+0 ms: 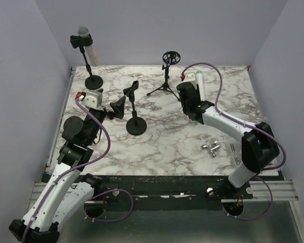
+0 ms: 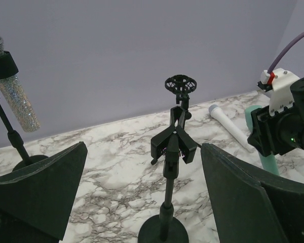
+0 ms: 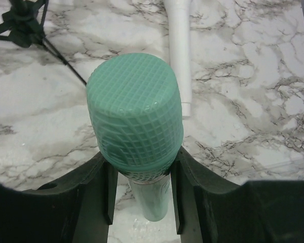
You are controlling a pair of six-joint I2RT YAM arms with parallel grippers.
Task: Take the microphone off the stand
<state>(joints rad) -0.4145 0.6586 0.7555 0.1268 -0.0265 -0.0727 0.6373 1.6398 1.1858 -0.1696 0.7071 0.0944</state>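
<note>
My right gripper (image 3: pixel 142 192) is shut on a green microphone (image 3: pixel 134 111), gripping it just under its mesh head, handle pointing down at the marble table; in the top view this gripper (image 1: pixel 191 107) is right of centre. The green handle also shows in the left wrist view (image 2: pixel 266 157). My left gripper (image 2: pixel 142 202) is open and empty, facing an empty black clip stand (image 2: pixel 174 147) that stands mid-table (image 1: pixel 135 109). A glitter microphone (image 1: pixel 84 39) sits in a stand at the back left (image 2: pixel 16 98).
A white microphone (image 1: pixel 199 83) lies on the table behind my right gripper (image 3: pixel 178 45). A tripod stand with an empty round shock mount (image 1: pixel 168 59) stands at the back centre. Small metal parts (image 1: pixel 213 148) lie at the front right. Walls close in on the table.
</note>
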